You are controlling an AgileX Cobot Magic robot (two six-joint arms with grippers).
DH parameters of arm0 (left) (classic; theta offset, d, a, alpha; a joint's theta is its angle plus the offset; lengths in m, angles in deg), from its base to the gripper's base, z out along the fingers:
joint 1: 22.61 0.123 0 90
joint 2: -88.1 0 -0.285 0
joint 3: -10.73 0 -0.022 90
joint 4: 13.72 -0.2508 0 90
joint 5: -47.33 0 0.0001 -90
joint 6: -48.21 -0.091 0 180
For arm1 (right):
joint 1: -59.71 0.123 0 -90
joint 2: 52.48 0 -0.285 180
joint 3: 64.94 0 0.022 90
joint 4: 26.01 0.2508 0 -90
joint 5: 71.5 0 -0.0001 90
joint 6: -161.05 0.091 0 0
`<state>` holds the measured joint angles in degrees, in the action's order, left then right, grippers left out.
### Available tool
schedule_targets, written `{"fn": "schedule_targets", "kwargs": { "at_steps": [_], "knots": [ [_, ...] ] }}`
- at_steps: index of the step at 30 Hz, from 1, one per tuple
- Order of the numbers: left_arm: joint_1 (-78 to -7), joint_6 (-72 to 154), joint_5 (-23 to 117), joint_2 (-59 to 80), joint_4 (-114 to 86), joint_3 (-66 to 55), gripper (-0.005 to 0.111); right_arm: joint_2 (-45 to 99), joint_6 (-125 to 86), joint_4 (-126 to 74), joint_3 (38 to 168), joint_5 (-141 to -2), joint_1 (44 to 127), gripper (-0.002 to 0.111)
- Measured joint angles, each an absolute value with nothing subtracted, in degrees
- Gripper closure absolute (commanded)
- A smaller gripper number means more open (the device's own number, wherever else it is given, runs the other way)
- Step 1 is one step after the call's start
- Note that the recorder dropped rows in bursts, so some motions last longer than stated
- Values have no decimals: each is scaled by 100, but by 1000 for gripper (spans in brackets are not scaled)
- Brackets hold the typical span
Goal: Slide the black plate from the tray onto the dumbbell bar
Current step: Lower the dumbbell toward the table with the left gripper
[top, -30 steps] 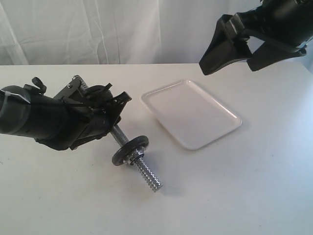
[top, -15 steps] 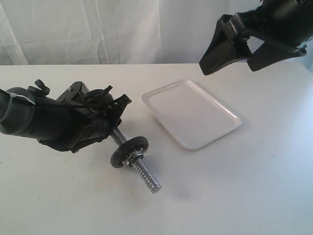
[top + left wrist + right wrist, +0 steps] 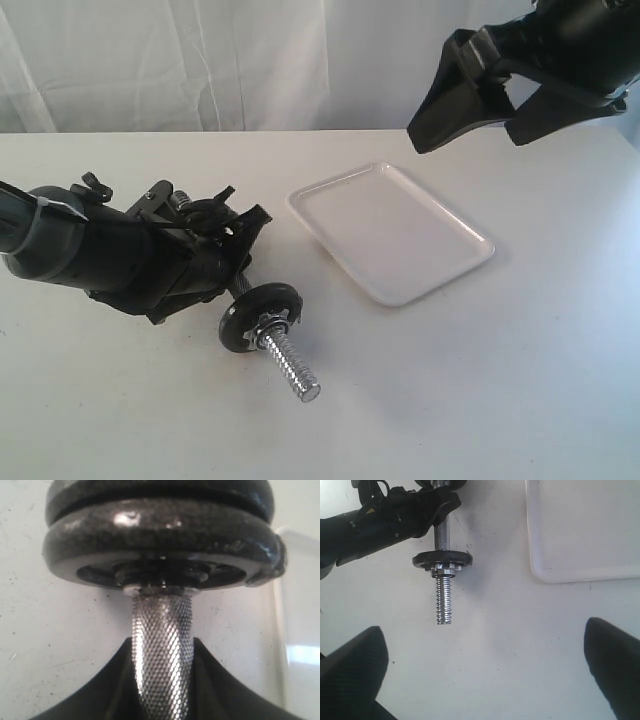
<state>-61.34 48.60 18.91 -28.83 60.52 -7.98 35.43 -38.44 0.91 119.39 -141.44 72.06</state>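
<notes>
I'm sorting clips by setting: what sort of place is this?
Probably a robotics lab bench, not a gym: a plain white table backed by a white curtain, with a dumbbell bar and a tray as props.

dumbbell bar point(image 3: 283, 352): chrome; diamond knurl mid-shaft, ridged thread at end
black plate point(image 3: 240, 318): black, pebbled sheen
tray point(image 3: 390, 230): plain white
table point(image 3: 500, 380): white, faint dark specks
curtain point(image 3: 200, 60): white

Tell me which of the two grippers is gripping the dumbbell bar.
The left gripper: it is shut around the knurled middle of the dumbbell bar. The right gripper hangs open in the air, holding nothing.
</notes>
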Motion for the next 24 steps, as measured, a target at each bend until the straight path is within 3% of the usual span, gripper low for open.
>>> {"fn": "schedule_targets", "kwargs": {
  "at_steps": [24],
  "knots": [
    [-6134, 5397, 1926, -2883, 5854, -798, 107, 3543, -3830, 91, 11939, -14144, 7206, 3]
  ]
}}
